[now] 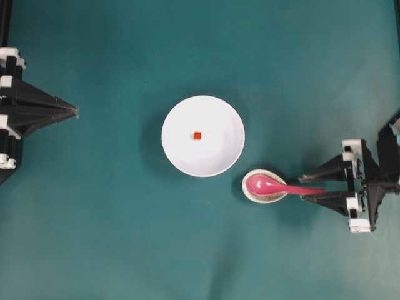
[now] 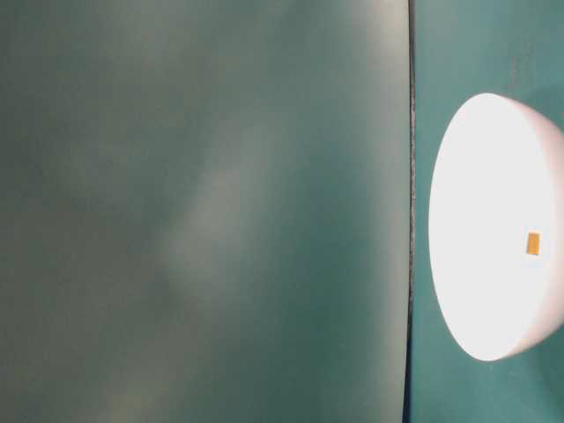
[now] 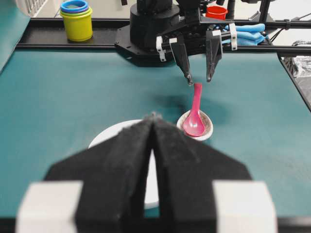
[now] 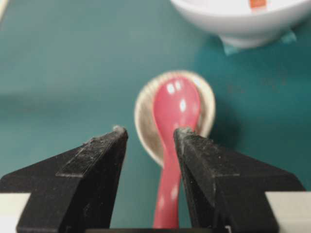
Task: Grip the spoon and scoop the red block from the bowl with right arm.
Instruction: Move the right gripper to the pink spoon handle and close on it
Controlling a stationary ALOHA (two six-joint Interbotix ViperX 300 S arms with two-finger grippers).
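A teal table [image 1: 112, 237] fills the overhead view, with a black robot arm at each side edge.

Nearest in the overhead view, low and right of centre, a small speckled dish [image 1: 264, 186] holds the oval end of the pink spoon [image 1: 275, 185]. The spoon's straight handle runs right, off the dish, toward the right gripper [image 1: 314, 185]. That gripper's two pointed black fingers stand apart, one on each side of the handle's end. In the right wrist view, the right gripper [image 4: 150, 136] shows the same: the spoon [image 4: 172, 121] runs up between the spread fingers, and its handle lies close against the right-hand finger [image 4: 204, 165]; whether it touches cannot be told. The dish [image 4: 146, 121] sits just beyond the fingertips.

Farther in, near the middle of the table, stands the white bowl [image 1: 215, 159], just beside the dish on its upper left. The tiny red block [image 1: 197, 135] lies inside the bowl near its centre. In the table-level view, which is turned on its side, the bowl [image 2: 476, 176] glows bright and the block [image 2: 533, 243] looks pale orange.

At the left edge the left gripper [image 1: 76, 112] points toward the bowl, well apart from it. Its fingers are pressed together with nothing between them, as the left wrist view confirms [image 3: 153, 116].

Farthest off, in the left wrist view beyond the table's edge, are stacked cups [image 3: 77, 19], a red cup [image 3: 216, 11] and a blue cloth [image 3: 250, 33].
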